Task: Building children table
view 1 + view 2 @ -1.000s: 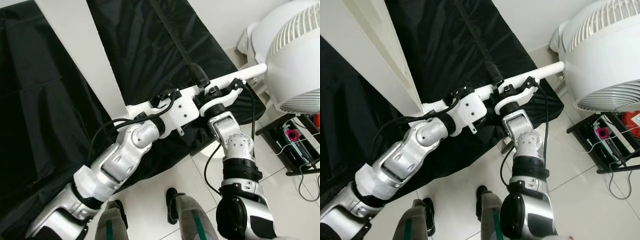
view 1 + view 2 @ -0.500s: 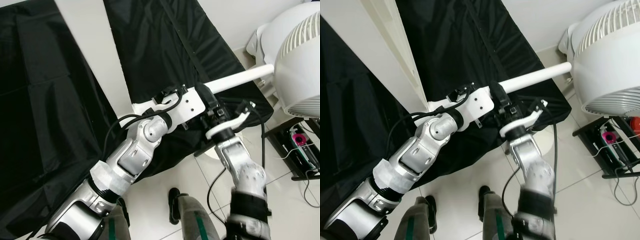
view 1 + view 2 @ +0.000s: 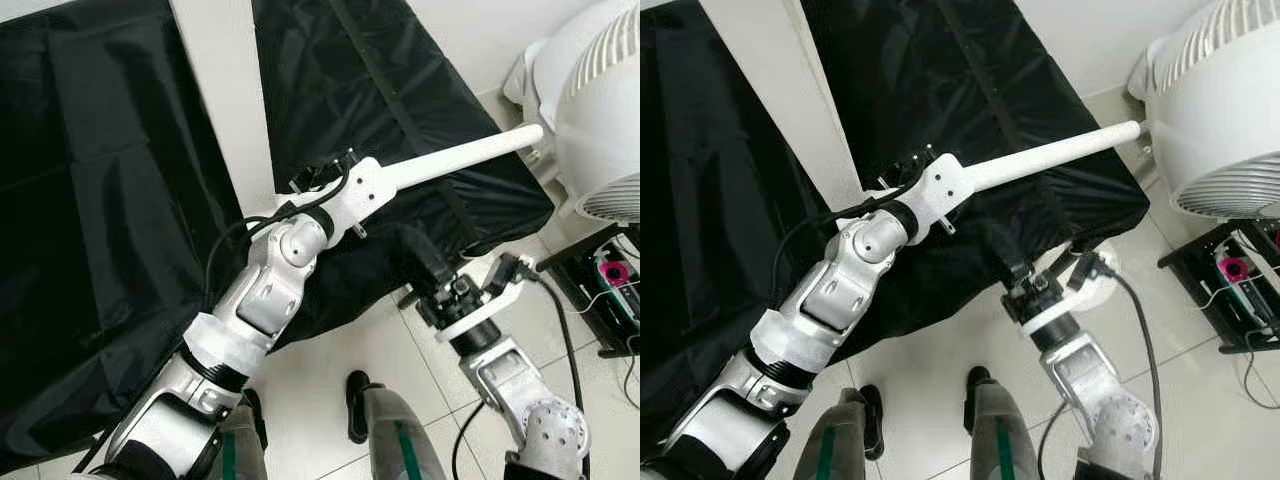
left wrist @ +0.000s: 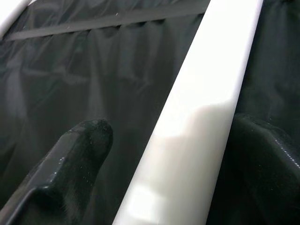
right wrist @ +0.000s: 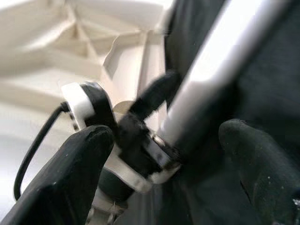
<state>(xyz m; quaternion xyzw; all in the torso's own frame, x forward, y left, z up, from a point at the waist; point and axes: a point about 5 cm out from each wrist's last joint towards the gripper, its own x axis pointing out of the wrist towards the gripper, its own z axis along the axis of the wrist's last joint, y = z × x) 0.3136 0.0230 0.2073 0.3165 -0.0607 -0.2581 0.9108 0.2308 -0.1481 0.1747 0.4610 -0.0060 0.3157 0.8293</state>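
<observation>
A long white table leg (image 3: 460, 160) points out over the black cloth toward the fan. My left gripper (image 3: 372, 186) is open around its near end, and the leg lies on the cloth; in the left wrist view the leg (image 4: 201, 117) runs between the two black fingers (image 4: 84, 150). My right gripper (image 3: 420, 255) hangs apart from the leg, open with nothing in it. In the right wrist view its fingers (image 5: 79, 159) stand wide apart, and the leg (image 5: 225, 61) and my left wrist lie beyond them.
A black cloth (image 3: 100, 200) drapes the furniture ahead, with a white board (image 3: 225, 90) slanting across it. A big white fan (image 3: 600, 110) stands close on the right. A low black rack (image 3: 615, 290) with small items sits beside it on the tiled floor (image 3: 330, 350).
My right gripper has let go of the leg and moved away from it. My left gripper has turned a little. The camera has shifted.
</observation>
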